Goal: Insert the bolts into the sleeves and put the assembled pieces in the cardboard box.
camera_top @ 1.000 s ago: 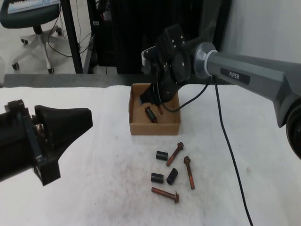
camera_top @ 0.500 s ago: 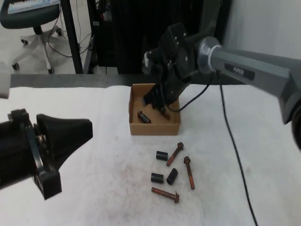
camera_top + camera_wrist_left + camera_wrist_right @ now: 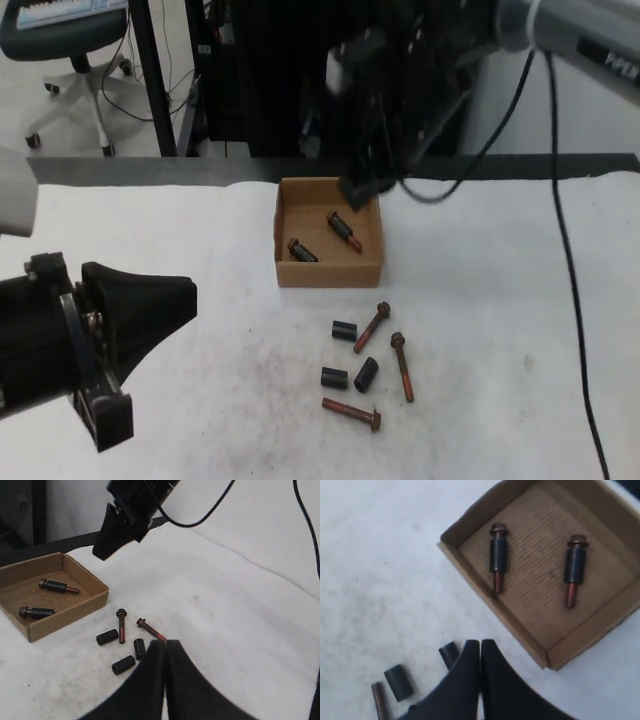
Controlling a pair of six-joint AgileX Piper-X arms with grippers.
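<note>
Small open brown cardboard box on the white cloth-covered bench; everything below is placed off that box. Inside the box lie two assembled pieces, each a rusty bolt through a black sleeve: one toward the box's far right, one toward its near left, both flat on the floor and apart from each other. Just in front of the box's near wall is the loose stock: three rusty flanged bolts and three short black cylindrical sleeves. They are scattered, with one sleeve just beside a bolt and none joined. The cluster sits near the box, probably so the carry is short. The right gripper hangs above the box's far right corner, its fingers pressed together with nothing between them, so it is likely done with a drop. The left gripper is also pressed together and empty. It sits well apart from the box on the near left side, pointing toward the loose stock, and is probably parked there to keep the box clear. The task looks partway done, with three pairs left. The next move calls for spreading a claw over a bolt or sleeve in front of the box.
</note>
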